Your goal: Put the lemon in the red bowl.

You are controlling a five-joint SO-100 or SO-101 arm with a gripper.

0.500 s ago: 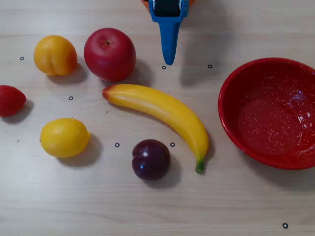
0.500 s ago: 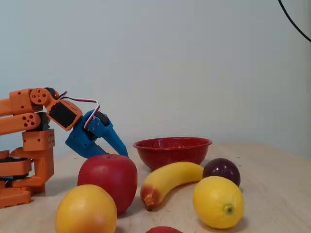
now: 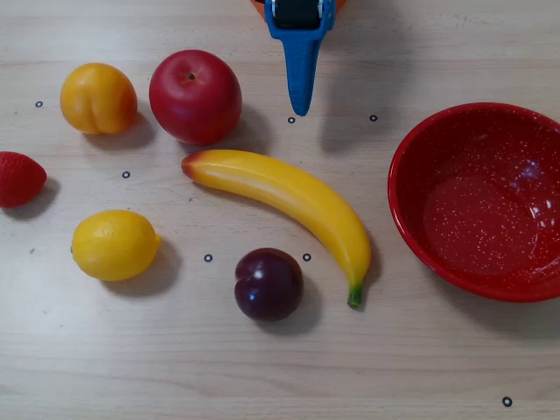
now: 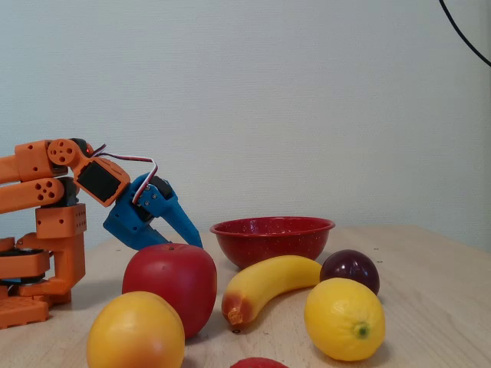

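Six fruits and one bowl lie on the table (image 3: 437, 367) in the overhead view. The lemon (image 3: 115, 245) is at the left, with its long axis running left to right and its small nub pointing right, toward the plum (image 3: 269, 283). The red bowl (image 3: 420, 236) stands at the right edge, well apart from the lemon, with the banana (image 3: 289, 199) lying diagonally between them. Further up are the apple (image 3: 194, 95) and the orange-yellow fruit (image 3: 98, 98), and a strawberry (image 3: 17, 178) is at the left edge. The gripper (image 3: 301, 107) enters from the top as one blue point; its fingers are together and it holds nothing. The table is of pale wood grain with small black ring marks.

From the fixed view, the lemon (image 4: 344, 319) is near the camera at the right, its nub pointing toward the camera. The red bowl (image 4: 272, 238) is far behind it. The gripper (image 4: 193, 238) hangs low at the left behind the apple (image 4: 170, 284), closed and empty, apart from the lemon. Behind everything is a plain pale wall.
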